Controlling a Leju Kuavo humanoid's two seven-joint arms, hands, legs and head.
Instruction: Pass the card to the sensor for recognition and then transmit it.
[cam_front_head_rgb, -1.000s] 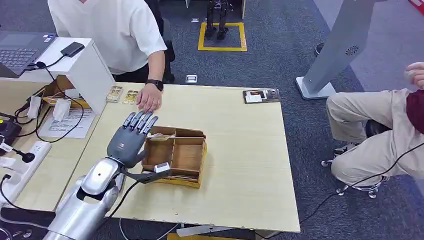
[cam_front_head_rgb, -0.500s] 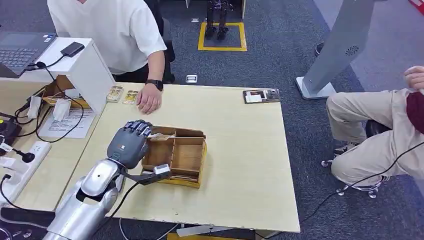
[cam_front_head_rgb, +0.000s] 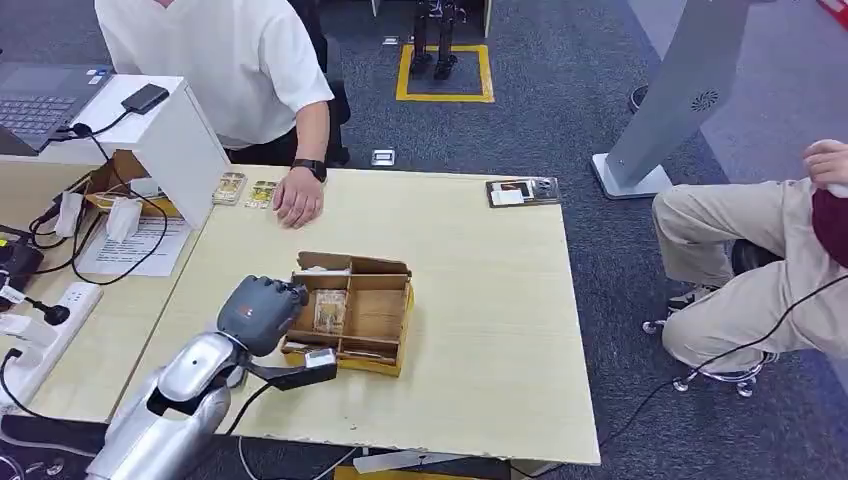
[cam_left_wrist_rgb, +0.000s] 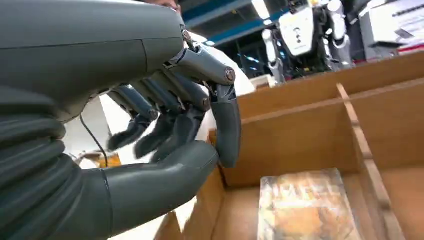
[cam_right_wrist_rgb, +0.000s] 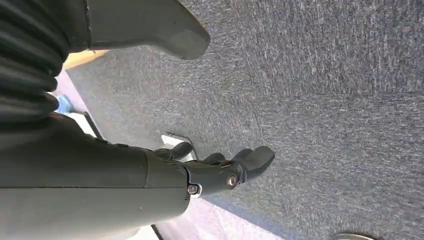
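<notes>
- Take the wooden divided box (cam_front_head_rgb: 362, 312) as your landmark; the card (cam_front_head_rgb: 329, 310) lies flat in its middle-left compartment, and the left wrist view (cam_left_wrist_rgb: 306, 206) shows it resting on the floor of that cell
- Your left hand (cam_front_head_rgb: 262, 312) sits at the box's left wall; its fingers (cam_left_wrist_rgb: 226, 125) are curled in toward the thumb with nothing between them
- Your right hand (cam_right_wrist_rgb: 210, 172) hangs over grey carpet, fingers loosely bent, holding nothing
- Beyond the box, a person's hand (cam_front_head_rgb: 298, 202) rests on the table (cam_front_head_rgb: 480, 300); a card reader (cam_front_head_rgb: 523, 191) lies at the table's far right corner

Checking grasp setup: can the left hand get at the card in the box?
Probably yes: the left hand hovers at the open-topped wooden box, holding nothing, and the card lies uncovered beside its fingers.
</notes>
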